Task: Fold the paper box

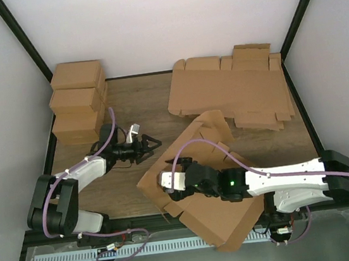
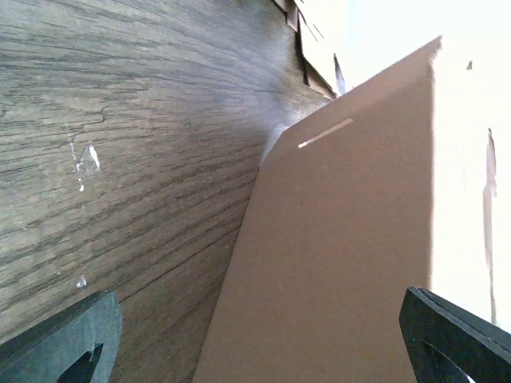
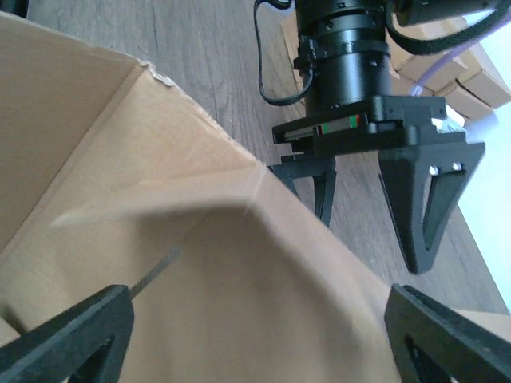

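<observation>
The paper box is a brown die-cut cardboard piece lying at the near middle of the table, with one panel raised on its far side. My right gripper hovers over its left part, jaws wide open. In the right wrist view the creased cardboard fills the space between my open right gripper. My left gripper is open just left of the box's raised edge. It also shows in the right wrist view. In the left wrist view the cardboard panel stands before my open left gripper.
A thick sheaf of flat cardboard blanks lies at the back right. Several folded brown boxes are stacked at the back left. The wooden table has black frame posts at its corners and a metal rail along the near edge.
</observation>
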Available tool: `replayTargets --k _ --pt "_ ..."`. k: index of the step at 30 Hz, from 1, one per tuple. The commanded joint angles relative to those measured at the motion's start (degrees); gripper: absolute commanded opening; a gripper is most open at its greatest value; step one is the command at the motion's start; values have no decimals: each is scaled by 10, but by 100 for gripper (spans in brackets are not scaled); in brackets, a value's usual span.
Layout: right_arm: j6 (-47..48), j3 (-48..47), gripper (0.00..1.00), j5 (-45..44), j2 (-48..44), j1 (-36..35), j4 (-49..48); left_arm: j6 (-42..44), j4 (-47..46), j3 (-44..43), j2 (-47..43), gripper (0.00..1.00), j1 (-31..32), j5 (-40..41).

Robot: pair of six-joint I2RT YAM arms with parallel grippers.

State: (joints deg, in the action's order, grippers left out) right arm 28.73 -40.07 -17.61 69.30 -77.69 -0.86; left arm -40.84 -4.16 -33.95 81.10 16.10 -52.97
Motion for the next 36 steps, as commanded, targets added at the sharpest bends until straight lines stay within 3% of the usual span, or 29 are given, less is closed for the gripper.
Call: replayTargets --k 1,10,14,19,27,32,36 --pt "-93 22 95 -23 -55 -5 -18 -13 -33 2 -4 98 5 -15" --pt "-266 29 100 -57 -159 -4 76 5 -18 -2 -1 97 9 -15" --pt "-413 10 100 -87 -198 2 157 14 -8 -5 -4 97 11 -13" --pt "-583 -6 100 -6 -216 62 248 55 23 -23 -18 97 17 -4" --pt "-683 23 76 155 -175 139 270 160 140 -76 -24 94 64 69" --pt "-735 63 46 198 -193 189 235 218 217 -121 -28 86 126 209" --pt "-766 105 38 229 -224 226 220 241 235 -142 -53 83 163 279"
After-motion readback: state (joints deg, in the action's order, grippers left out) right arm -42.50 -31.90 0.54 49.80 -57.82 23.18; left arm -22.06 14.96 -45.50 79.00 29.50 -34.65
